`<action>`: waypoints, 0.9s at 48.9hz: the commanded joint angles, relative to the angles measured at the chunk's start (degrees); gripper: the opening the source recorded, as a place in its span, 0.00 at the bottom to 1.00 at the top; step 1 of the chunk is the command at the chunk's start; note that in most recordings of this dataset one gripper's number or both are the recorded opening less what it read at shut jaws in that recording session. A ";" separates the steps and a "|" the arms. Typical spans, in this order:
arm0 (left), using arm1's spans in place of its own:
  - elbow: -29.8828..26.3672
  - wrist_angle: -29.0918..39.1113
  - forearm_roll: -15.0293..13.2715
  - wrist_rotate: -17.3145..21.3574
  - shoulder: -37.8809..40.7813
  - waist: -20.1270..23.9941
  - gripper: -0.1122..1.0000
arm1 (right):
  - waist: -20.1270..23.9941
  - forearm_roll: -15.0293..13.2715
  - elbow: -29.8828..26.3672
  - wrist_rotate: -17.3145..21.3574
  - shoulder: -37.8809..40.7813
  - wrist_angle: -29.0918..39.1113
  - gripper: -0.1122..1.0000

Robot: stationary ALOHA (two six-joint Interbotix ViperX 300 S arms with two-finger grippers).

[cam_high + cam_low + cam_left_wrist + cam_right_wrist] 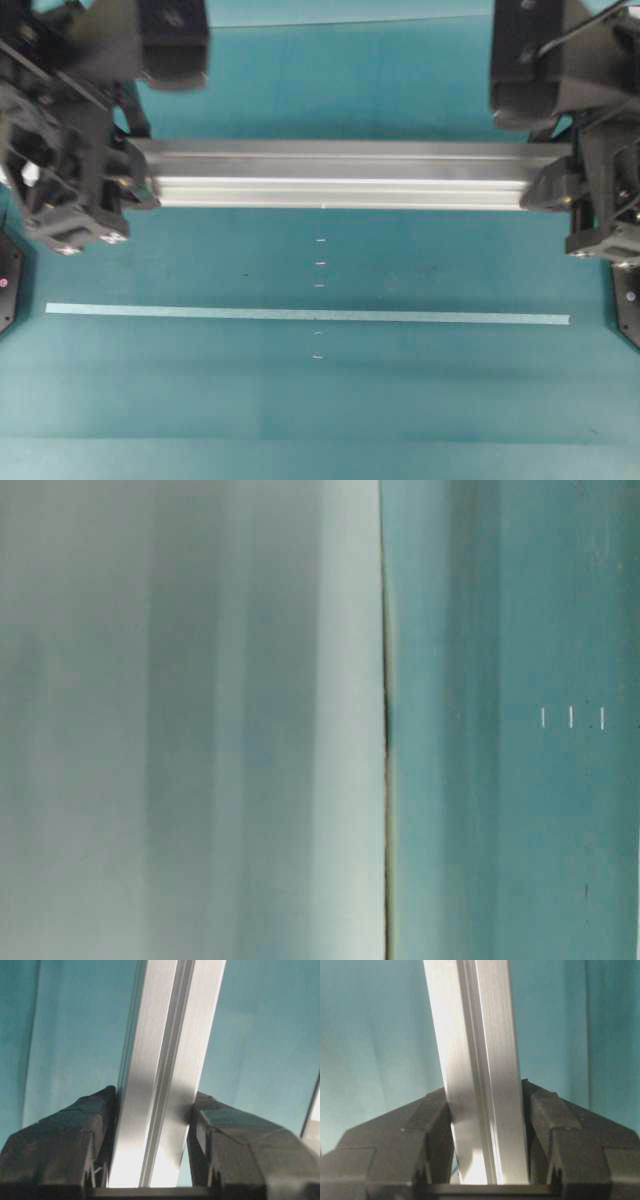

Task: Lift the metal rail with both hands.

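The metal rail (340,175) runs left to right across the upper middle of the overhead view, silver with lengthwise grooves. It looks large and slightly blurred, as if raised off the teal table. My left gripper (140,178) is shut on its left end and my right gripper (545,182) on its right end. In the left wrist view the rail (165,1060) runs up between the black fingers (75,1130) of the left gripper (155,1110), pressed from both sides. The right wrist view shows the rail (475,1035) clamped the same way in the right gripper (487,1105).
A thin pale tape strip (300,314) lies on the table nearer the front, crossed by a row of small white marks (320,262). Black arm housings (170,40) (540,50) fill the upper corners. The table-level view is a blur of grey and teal.
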 commanded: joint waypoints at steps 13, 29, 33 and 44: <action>13.18 -9.23 0.53 -1.58 -1.14 0.70 0.40 | 0.44 0.26 14.77 -1.76 -1.41 -11.34 0.46; 25.84 -16.70 0.53 -2.20 -0.62 -0.18 0.40 | 0.62 0.26 23.55 -2.46 -0.97 -19.42 0.46; 27.95 -18.37 0.53 -2.29 -0.26 -0.18 0.40 | 0.70 0.26 25.84 -2.64 -0.70 -21.45 0.46; 31.38 -24.70 0.53 -3.08 0.44 -0.26 0.40 | 0.79 0.26 31.90 -2.55 0.00 -28.48 0.46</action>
